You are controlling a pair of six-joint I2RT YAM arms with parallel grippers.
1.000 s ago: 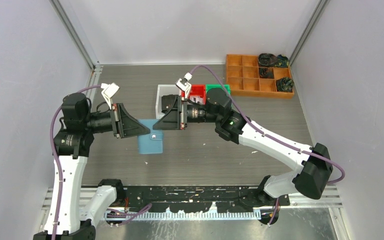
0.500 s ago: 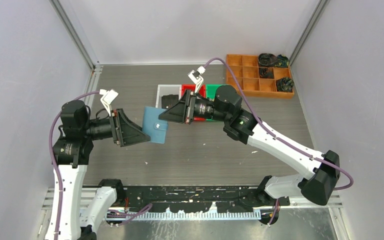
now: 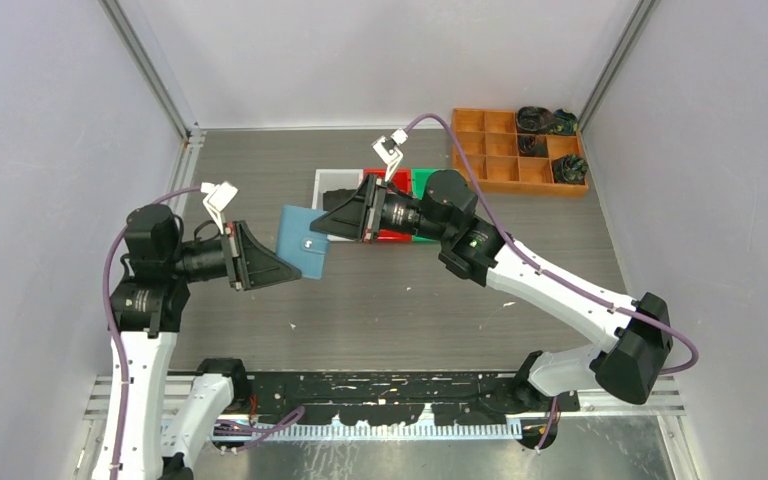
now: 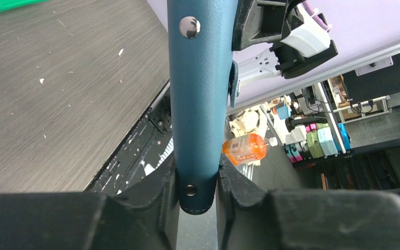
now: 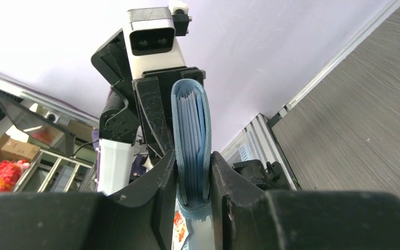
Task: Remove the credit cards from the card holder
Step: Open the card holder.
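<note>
Where the holder sits: light-blue leather-like folding card holder [image 3: 300, 244], in mid-air, bridging both sets of jaws.
Long axis: runs from one gripper to the other.
Left gripper [image 4: 196, 179]: pinching one end, flat faces against the jaws.
Right gripper [image 5: 192, 179]: clamping the opposite end.
Fan pockets [image 5: 190, 130]: edge-on above the right jaws; credit cards not distinguishable.
Nearer arm: neither, as both grip it.

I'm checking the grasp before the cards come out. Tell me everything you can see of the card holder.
The card holder is a blue folding case with a grained, leather-like skin and metal snap parts on its face. Folded shut, it hangs above the table, pinched at opposite edges by the left end effector and the right end effector. The right wrist view shows pale blue fan pockets inside; no card can be told apart.
</note>
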